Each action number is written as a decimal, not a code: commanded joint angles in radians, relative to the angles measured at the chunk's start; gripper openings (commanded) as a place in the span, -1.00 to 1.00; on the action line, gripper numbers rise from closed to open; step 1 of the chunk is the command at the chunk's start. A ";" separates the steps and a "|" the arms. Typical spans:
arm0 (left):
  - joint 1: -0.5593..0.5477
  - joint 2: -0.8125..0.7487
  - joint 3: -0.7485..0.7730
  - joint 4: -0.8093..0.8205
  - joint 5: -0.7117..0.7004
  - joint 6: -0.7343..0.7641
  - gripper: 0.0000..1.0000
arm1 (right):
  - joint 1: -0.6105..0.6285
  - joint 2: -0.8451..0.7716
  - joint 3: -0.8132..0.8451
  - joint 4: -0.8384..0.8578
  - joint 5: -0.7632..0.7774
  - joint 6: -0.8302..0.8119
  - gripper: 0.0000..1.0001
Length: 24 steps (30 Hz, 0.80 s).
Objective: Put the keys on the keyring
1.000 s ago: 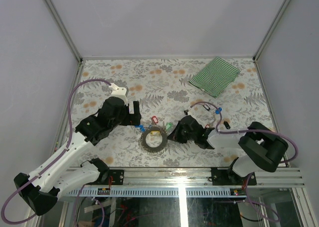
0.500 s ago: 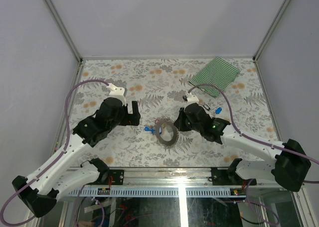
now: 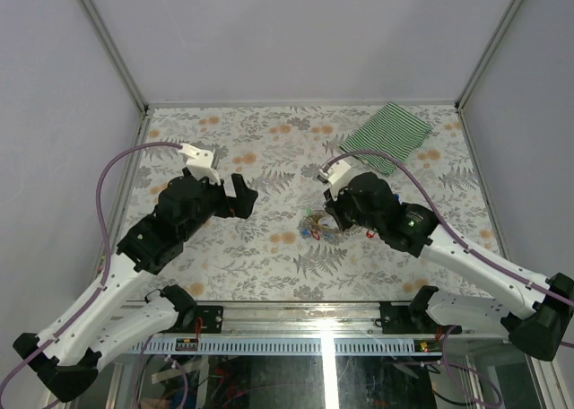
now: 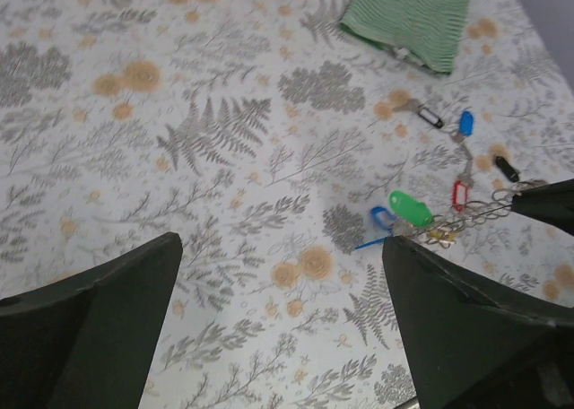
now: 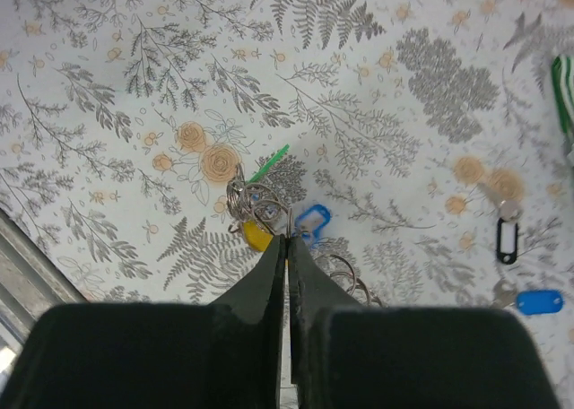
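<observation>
Pale grey walls (image 3: 54, 113) close the worktop (image 3: 269, 158) on three sides, and a metal post (image 3: 109, 41) rises from each far corner. The whole surface is printed with grey ferns and orange flowers. At the centre left of the top view the left claw (image 3: 244, 196) is above this pattern, its fingers wide apart and nothing between them. Just right of the centre is the keyring (image 3: 321, 226), with keys (image 4: 411, 208) bearing green, blue and yellow tags bunched at it. The right claw (image 5: 287, 243) is pressed together on the rim of the keyring. Further right a black key (image 5: 508, 240) and a blue key (image 5: 539, 301) lie loose on the surface. A green-striped cloth (image 3: 387, 133) lies at the upper right, near the far corner.
</observation>
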 commanded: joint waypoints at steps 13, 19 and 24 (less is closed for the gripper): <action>-0.004 -0.089 -0.049 0.493 0.335 0.125 0.85 | 0.007 -0.168 0.088 0.078 -0.231 -0.291 -1.00; -0.004 0.026 0.139 0.270 0.483 0.114 0.92 | 0.008 -0.206 0.081 0.160 -0.407 -0.272 -1.00; -0.004 -0.007 0.150 0.315 0.641 0.120 0.85 | 0.007 -0.186 0.143 0.197 -0.547 -0.208 -1.00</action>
